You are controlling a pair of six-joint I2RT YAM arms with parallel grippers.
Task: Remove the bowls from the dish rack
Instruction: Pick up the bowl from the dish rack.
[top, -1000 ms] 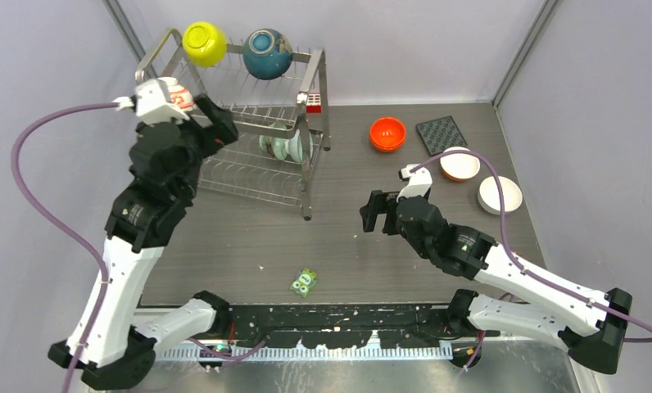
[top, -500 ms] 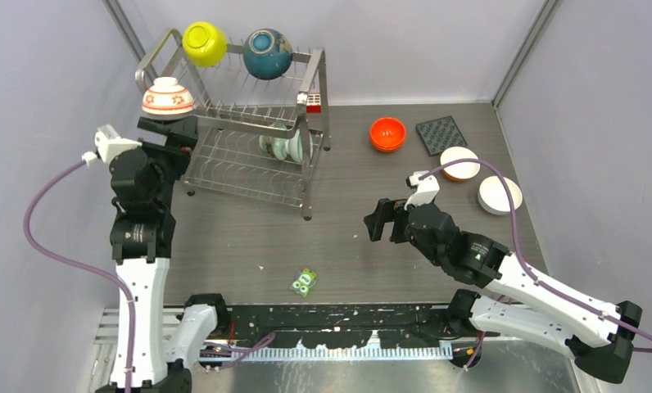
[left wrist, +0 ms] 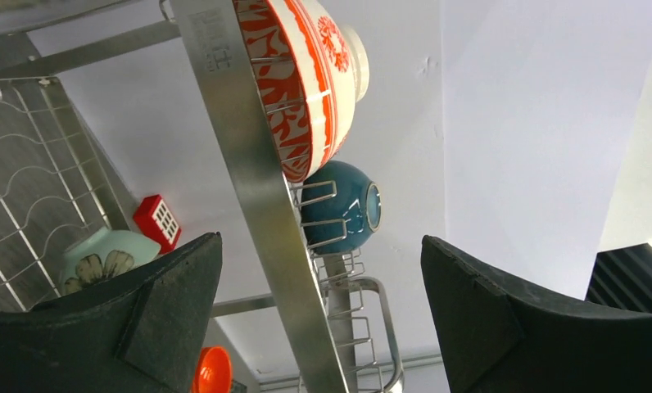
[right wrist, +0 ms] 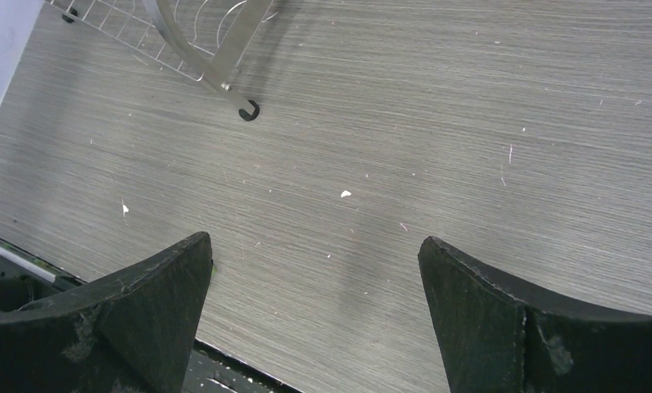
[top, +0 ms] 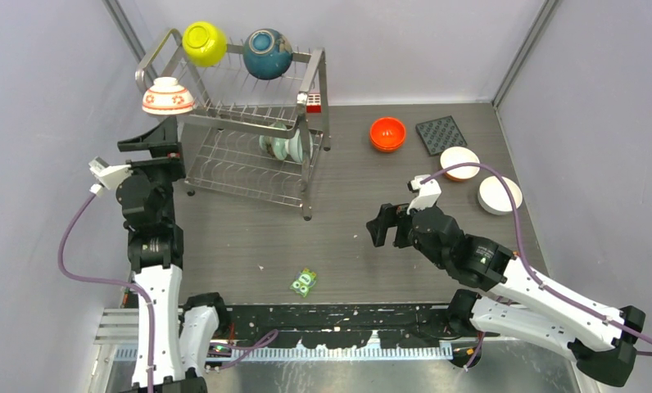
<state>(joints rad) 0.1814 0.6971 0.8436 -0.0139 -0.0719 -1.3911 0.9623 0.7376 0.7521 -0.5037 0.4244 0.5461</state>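
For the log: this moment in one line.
left gripper open, near floral bowl | right gripper open, empty | dish rack: five bowls

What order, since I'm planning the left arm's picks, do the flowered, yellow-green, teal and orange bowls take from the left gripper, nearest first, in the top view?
From the left gripper:
1. Flowered bowl, at the rack's left end.
2. Yellow-green bowl, rack's back left.
3. Teal bowl, rack's back right.
4. Orange bowl, on the table, right of the rack.
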